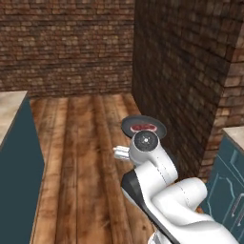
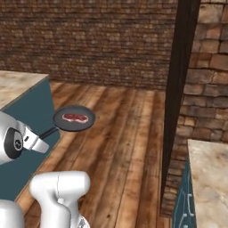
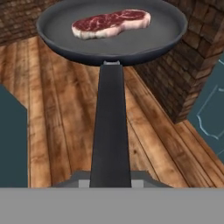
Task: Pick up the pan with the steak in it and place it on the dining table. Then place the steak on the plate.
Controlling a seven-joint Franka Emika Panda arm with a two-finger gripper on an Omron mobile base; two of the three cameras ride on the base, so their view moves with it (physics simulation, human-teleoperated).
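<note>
One marbled red steak (image 3: 111, 22)

1. No text, label, brand, number or sign can be read in any of the three views.
2. The pan (image 3: 111, 33) and its handle bear no marking.
3. The brick wall (image 1: 66, 45) and the teal cabinet panels (image 1: 224, 190) carry only plain surfaces and faint line patterns, no lettering.
</note>
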